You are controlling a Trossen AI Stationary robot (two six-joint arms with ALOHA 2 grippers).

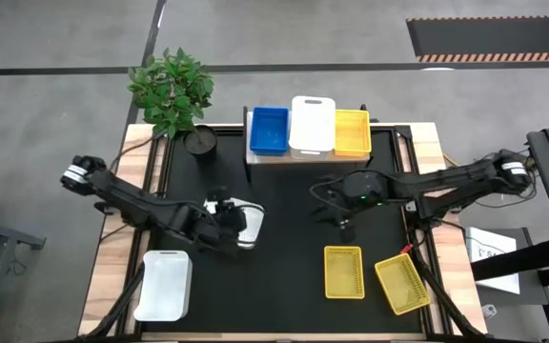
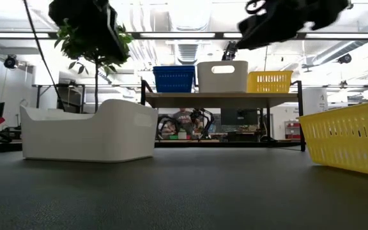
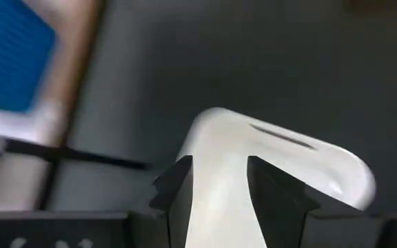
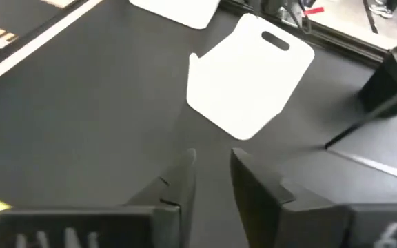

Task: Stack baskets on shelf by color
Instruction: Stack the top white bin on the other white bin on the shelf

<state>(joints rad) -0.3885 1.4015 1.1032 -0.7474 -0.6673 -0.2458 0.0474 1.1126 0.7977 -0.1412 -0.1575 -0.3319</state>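
On the shelf (image 1: 260,158) stand a blue basket (image 1: 269,130), a white one (image 1: 313,124) and a yellow one (image 1: 352,132), side by side. My left gripper (image 1: 229,221) is over mid-table, open above a second white basket (image 1: 251,224). A third white basket (image 1: 164,284) lies flat on the mat near the left front corner. Two yellow baskets (image 1: 343,272) (image 1: 403,284) lie on the mat at front right, the right one skewed. My right gripper (image 1: 341,221) hangs above the mat right of centre, holding nothing, its fingers a narrow gap apart (image 4: 212,155). My left gripper (image 3: 219,165) hangs above the white basket, fingers apart, not touching it. The fingers come from above, slanting from the table's left. In the low view the basket (image 2: 88,131) sits level, on the mat.
A black plant pot (image 1: 200,141) with a leafy plant stands just left of the shelf. Bare black mat lies between the two arms and in front of the shelf. Wooden table edges border the mat on both sides.
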